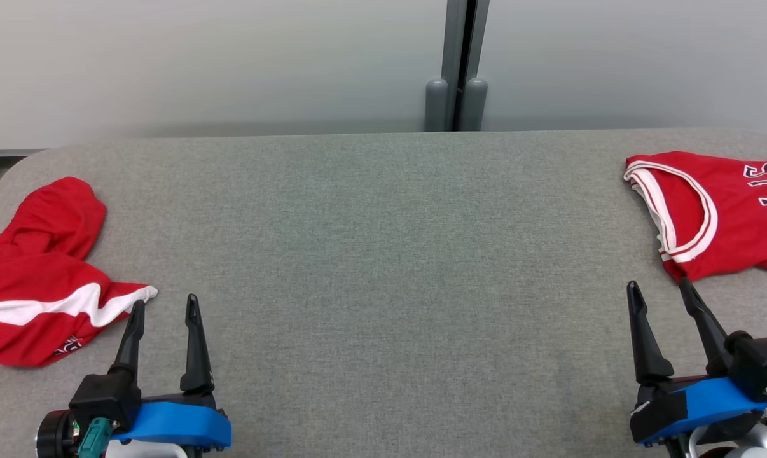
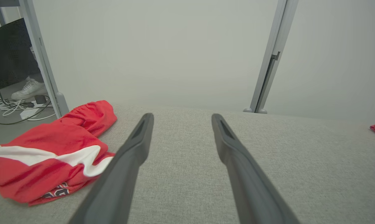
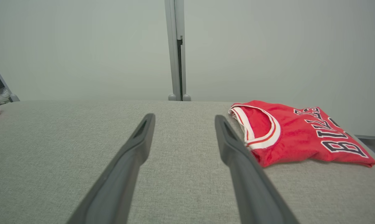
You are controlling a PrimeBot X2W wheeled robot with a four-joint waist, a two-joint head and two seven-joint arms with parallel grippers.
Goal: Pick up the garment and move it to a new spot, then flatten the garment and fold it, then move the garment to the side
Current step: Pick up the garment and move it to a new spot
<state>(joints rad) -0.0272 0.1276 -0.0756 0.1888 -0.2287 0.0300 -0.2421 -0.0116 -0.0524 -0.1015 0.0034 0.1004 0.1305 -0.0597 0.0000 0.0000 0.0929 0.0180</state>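
Grey woven cloth covers the broad surface (image 1: 383, 248), which spans the head view from side to side and rounds off at its far left corner. Pale partition panels (image 1: 199, 57) stand behind it. The crumpled red garment (image 1: 34, 286) lies bunched at the surface's left side, a white stripe running across it and dark lettering partly tucked under its near edge; one gathered part rolls away toward the far side. Well apart from it, at the right side, a red jersey (image 1: 720, 216) lies flat and folded, with a white-and-red trimmed opening facing the middle and dark, white-outlined letters reading BULLS in the right wrist view. The left claw (image 1: 165, 301) hovers low at the near left, released and empty, its two dark fingers spread; its outer fingertip is just beside the garment's white-striped corner, and whether it touches cannot be told. The right claw (image 1: 658, 283) is likewise released and empty at the near right, one fingertip just beside the jersey's near corner. Between the panels a grey upright post (image 1: 458, 63) meets the surface's far edge on two rounded feet. On the floor past the left edge, the left wrist view catches a white shoe (image 2: 29, 90) and loose cables (image 2: 13, 109).
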